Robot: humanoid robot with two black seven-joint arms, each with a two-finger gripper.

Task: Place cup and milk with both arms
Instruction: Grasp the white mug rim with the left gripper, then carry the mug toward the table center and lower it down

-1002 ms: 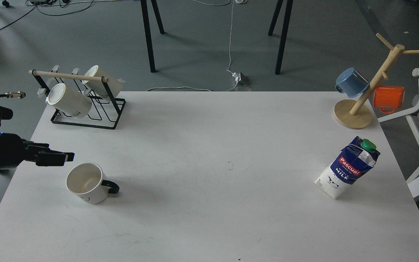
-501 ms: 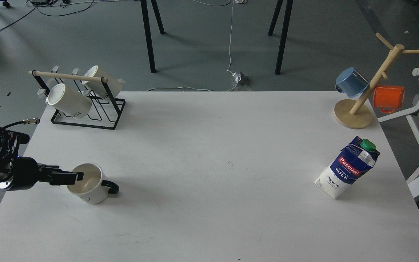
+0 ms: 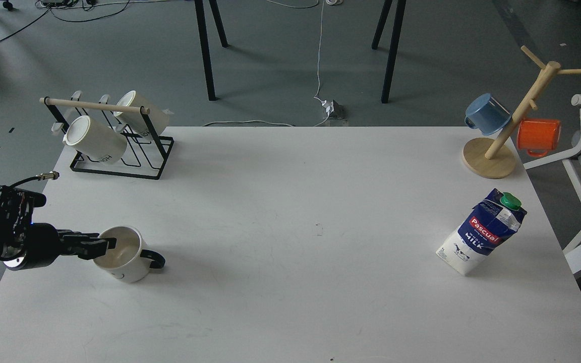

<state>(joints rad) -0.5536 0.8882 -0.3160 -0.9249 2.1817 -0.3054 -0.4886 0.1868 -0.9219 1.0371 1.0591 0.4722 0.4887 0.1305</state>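
Left gripper (image 3: 103, 245) at the left rim of the white cup (image 3: 121, 254); fingers overlap the rim, but whether they clamp it cannot be told. Left arm (image 3: 13, 237) reaches in from the left edge, gripper pointing steeply down. Cup upright near the table's (image 3: 290, 201) front-left, mouth up, looks empty, dark handle pointing right. Milk carton (image 3: 482, 232) stands far right, upright, green cap up. Right gripper out of view.

A white rectangular table (image 3: 290, 212) carries a cream mug with a black handle (image 3: 124, 254) front left, a black wire mug rack (image 3: 121, 156) back left, a wooden mug tree (image 3: 489, 157) back right, and a Pascual milk carton (image 3: 482, 233) below it.
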